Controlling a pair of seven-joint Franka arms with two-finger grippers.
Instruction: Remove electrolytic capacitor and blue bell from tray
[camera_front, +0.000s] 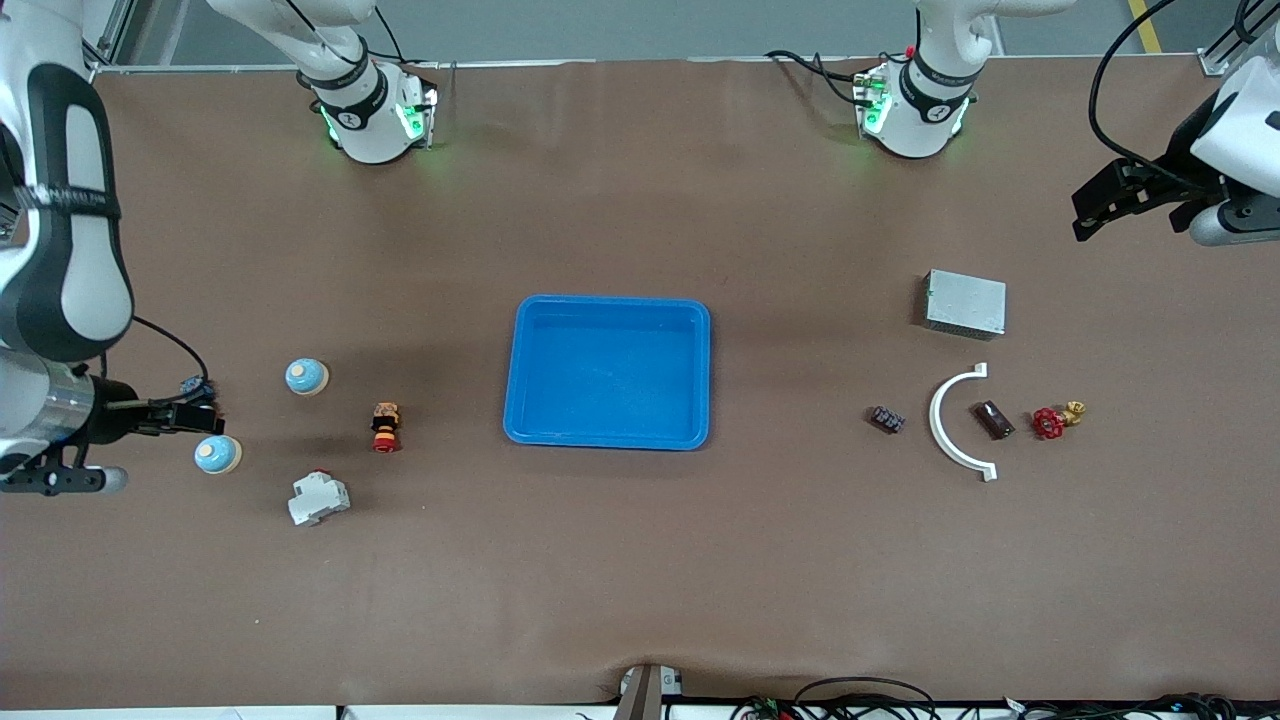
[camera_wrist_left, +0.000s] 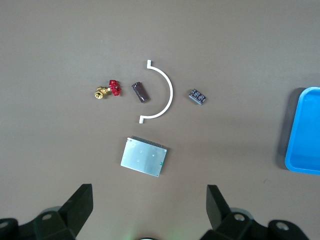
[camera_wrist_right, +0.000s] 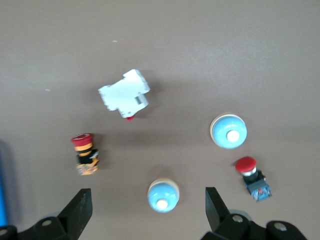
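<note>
Both grippers hang wide open and empty: the left gripper (camera_wrist_left: 147, 200) near the metal box (camera_front: 964, 303), the right gripper (camera_wrist_right: 147, 202) by two blue bells (camera_front: 307, 376) (camera_front: 217, 454). The brown capacitor (camera_front: 993, 420) lies inside the white arc (camera_front: 952, 420), toward the left arm's end from the empty blue tray (camera_front: 608, 305).

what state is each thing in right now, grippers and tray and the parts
left gripper: open, holding nothing, up over the table
right gripper: open, holding nothing, over the bells
blue tray: empty
capacitor: lying on its side
two blue bells: upright
red-capped button: tipped over
</note>
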